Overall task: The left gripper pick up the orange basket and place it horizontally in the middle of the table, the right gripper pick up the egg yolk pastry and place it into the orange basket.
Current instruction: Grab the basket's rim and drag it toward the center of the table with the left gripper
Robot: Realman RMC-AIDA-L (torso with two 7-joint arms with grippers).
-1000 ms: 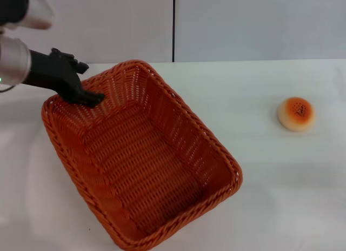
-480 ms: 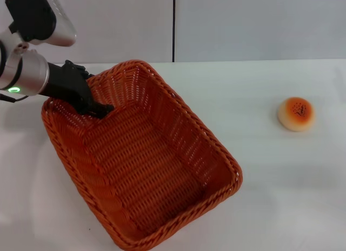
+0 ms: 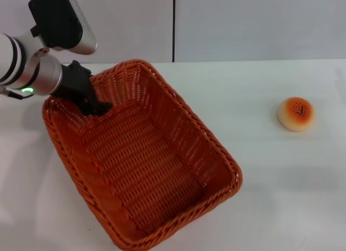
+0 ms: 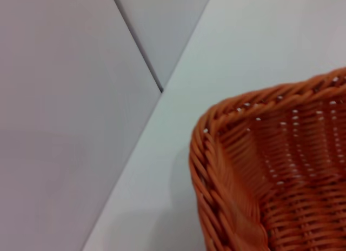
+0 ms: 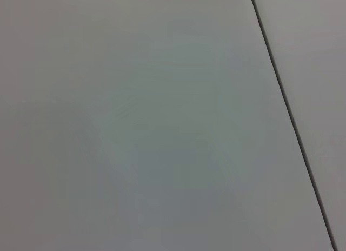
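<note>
The left gripper (image 3: 96, 106) reaches over the far-left rim of the orange basket (image 3: 141, 159), its jaws dipping just inside the wall; whether they pinch the rim I cannot tell. The basket sits askew on the white counter (image 3: 270, 180), with the egg yolk pastry (image 3: 295, 113) well apart to its right.

My head camera looks down on the table (image 3: 259, 170). My left wrist view sits close to the orange basket (image 4: 270, 170) corner, shared with the head view. My right wrist view faces blank wall.
</note>
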